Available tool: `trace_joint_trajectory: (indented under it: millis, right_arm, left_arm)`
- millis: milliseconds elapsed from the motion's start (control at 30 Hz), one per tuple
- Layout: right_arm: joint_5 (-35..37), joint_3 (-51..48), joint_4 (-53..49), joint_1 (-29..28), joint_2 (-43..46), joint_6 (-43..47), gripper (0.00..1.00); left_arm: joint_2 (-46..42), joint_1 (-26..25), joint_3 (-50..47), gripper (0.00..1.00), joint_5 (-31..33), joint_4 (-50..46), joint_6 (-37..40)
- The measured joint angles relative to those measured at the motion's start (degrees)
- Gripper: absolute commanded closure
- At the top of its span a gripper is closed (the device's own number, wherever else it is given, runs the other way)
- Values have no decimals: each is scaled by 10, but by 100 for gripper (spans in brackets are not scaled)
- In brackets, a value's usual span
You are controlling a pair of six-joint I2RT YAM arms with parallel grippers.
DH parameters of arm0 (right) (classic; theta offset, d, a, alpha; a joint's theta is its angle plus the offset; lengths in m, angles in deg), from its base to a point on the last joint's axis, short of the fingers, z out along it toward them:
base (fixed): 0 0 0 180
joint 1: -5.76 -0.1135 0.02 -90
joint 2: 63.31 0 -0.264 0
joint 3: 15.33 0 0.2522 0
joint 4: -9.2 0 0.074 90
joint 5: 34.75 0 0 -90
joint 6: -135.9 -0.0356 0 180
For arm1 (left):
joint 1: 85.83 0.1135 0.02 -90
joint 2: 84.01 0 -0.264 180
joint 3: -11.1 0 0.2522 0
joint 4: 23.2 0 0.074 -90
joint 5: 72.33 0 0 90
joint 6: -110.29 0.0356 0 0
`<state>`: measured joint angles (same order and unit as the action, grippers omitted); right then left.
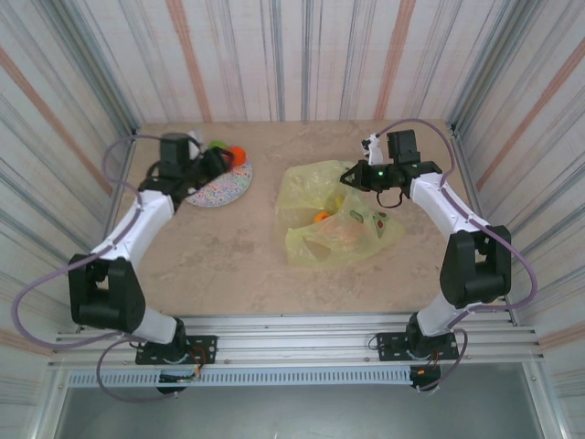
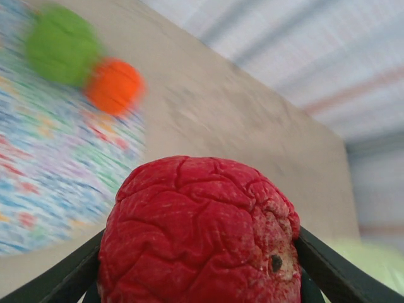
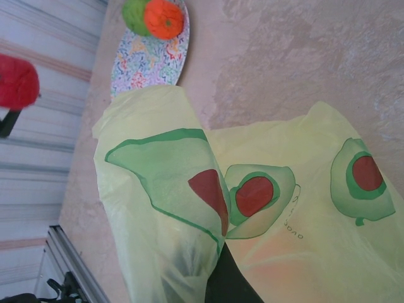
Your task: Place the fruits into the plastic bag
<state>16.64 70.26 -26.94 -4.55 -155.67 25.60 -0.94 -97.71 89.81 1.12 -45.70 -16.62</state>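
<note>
Left gripper [image 1: 216, 163] of mine is clamped on a red wrinkled toy fruit [image 2: 199, 233]. My two dark fingers [image 2: 60, 281] press against its sides, and I hold it lifted off the surface by the flat round plate with multicoloured speckles [image 2: 50, 164], at the far left of the beige marbled tabletop [image 1: 228, 265]. On that plate's far edge sit a green round toy fruit [image 2: 62, 44] and an orange round toy fruit [image 2: 115, 85], touching each other.

My right gripper [image 1: 353, 178] is closed tight, pinching the thin translucent yellow plastic bag printed with green halved avocados [image 3: 297, 189]. A fold of the film drapes over my dark finger [image 3: 224, 281]. The bag lies crumpled in the middle of the table, just right of the plate, and its far-right rim is raised where I hold it. Through the film I see a second orange fruit [image 1: 322, 218] inside. A paler peach shape lies beside it, and I cannot tell what that one is.
</note>
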Motion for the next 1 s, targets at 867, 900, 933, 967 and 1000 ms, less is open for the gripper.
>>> trace_joint_trajectory:
  millis: [867,900,933,967,1000]
  right_arm:
    - [-23,15,3,-2,-2,-17,100]
    - [-25,15,6,-2,-2,-20,100]
    - [-28,15,8,-2,-3,-22,100]
    - [-31,15,11,-2,-3,-25,100]
    - [-33,15,14,-2,-3,-30,100]
  left_arm:
    - [232,-323,92,35,-69,91,74]
    - [241,-324,95,35,-64,96,66]
    - [247,-325,96,35,-60,103,56]
    - [254,-325,96,34,-54,112,45]
    - [259,-326,96,33,-45,120,36]
